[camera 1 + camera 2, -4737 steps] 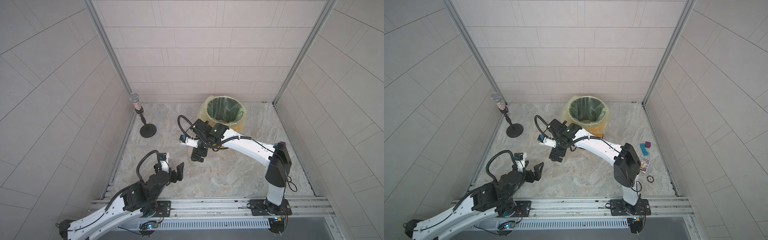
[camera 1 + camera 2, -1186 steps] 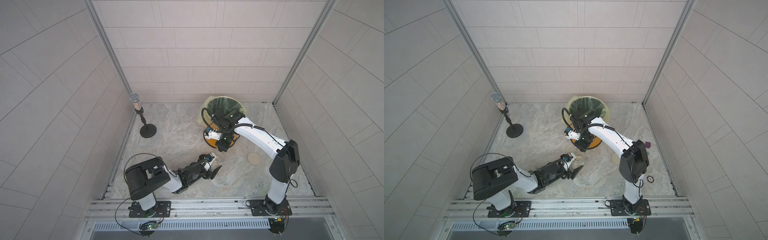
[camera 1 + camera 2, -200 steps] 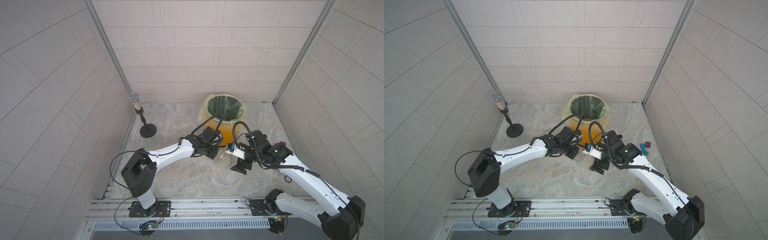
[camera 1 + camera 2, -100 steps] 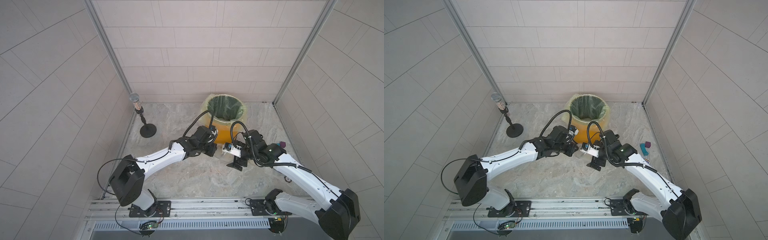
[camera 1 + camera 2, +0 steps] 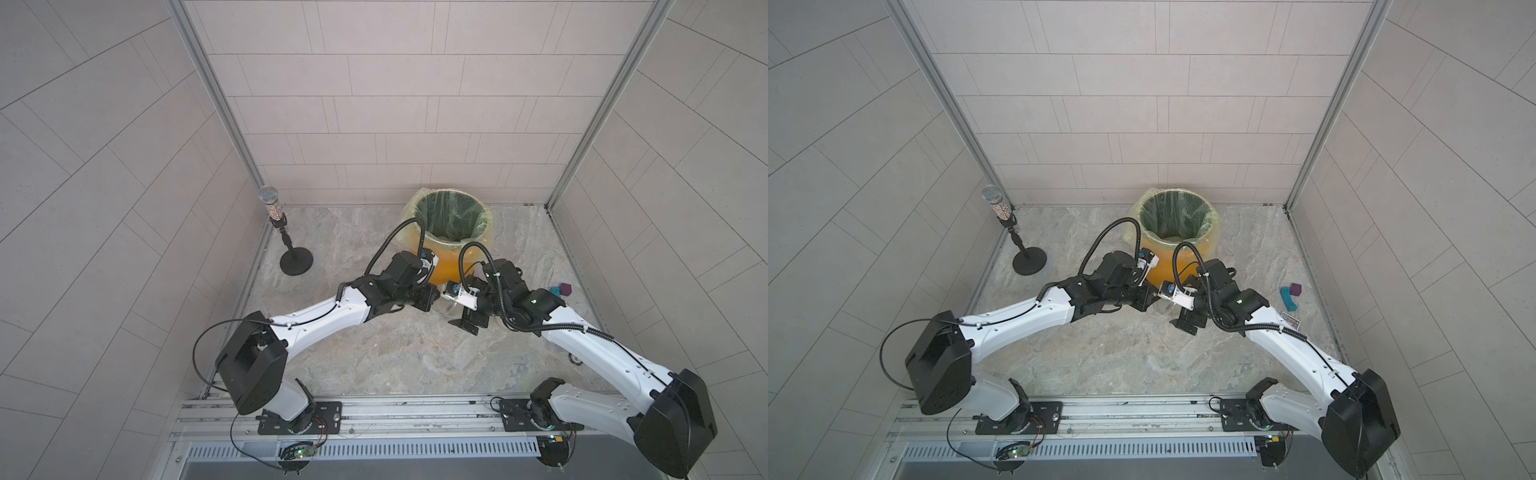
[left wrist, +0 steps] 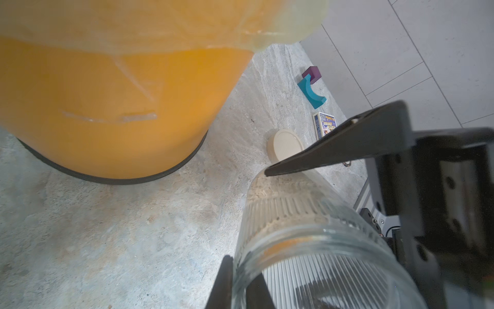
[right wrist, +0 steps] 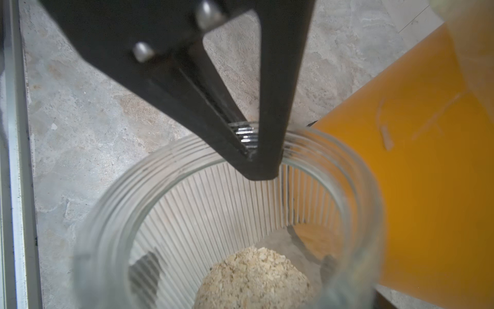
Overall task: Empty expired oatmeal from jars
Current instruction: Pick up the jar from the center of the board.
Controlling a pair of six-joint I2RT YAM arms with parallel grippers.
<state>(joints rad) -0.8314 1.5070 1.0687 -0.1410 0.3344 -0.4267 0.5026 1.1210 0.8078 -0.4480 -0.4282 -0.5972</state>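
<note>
Open ribbed clear glass jar (image 7: 203, 208) holds a small heap of pale beige oatmeal (image 7: 254, 278)

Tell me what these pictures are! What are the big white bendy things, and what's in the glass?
Those are two robot arms with pincers for hands. Two pictures look down from a camera high above. The two close-ups come from little cameras on the arms' wrists.

The left gripper pinches the rim of a glass jar. There is oatmeal at the bottom of it. The right gripper is open wide around the jar.

Right beside them stands an orange bin with a plastic bag in it. On the stone table there are also a round cream lid, toy blocks, a small picture box and a microphone on a stand.
</note>
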